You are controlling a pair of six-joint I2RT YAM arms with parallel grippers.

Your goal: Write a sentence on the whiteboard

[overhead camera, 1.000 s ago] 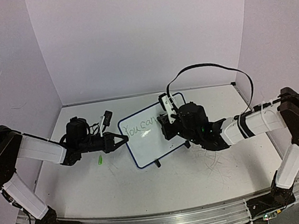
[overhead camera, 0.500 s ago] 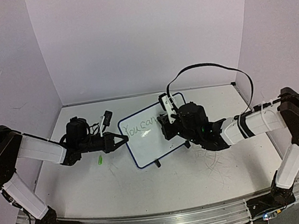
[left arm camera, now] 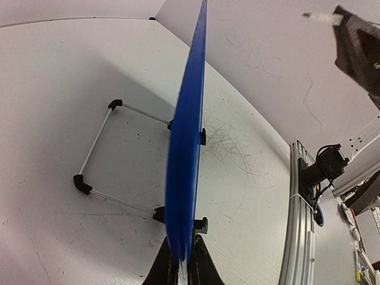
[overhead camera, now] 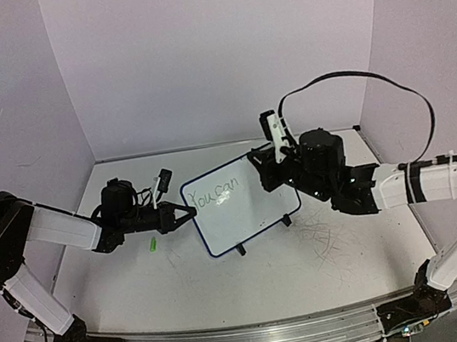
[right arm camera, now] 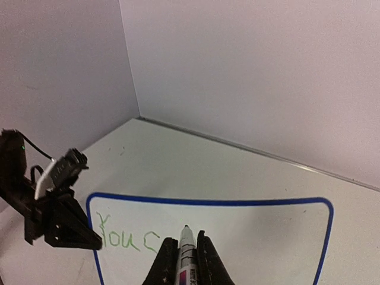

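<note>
Two words of the sentence (overhead camera: 215,196) are down: thin green "You can", toward 10 o'clock on the whiteboard (overhead camera: 249,219), with the rest of the face blank. The board is mid-table, propped tilted on its wire stand (left arm camera: 98,151). The left gripper (overhead camera: 184,216) is pinched on the blue rim at the board's 9 o'clock edge, likely bracing it against pen pressure. The right gripper (right arm camera: 184,243) is clamped on a marker (right arm camera: 186,252), tip forward, near the board's 1 o'clock corner. The tip looks clear of the surface. The job is judged unfinished.
</note>
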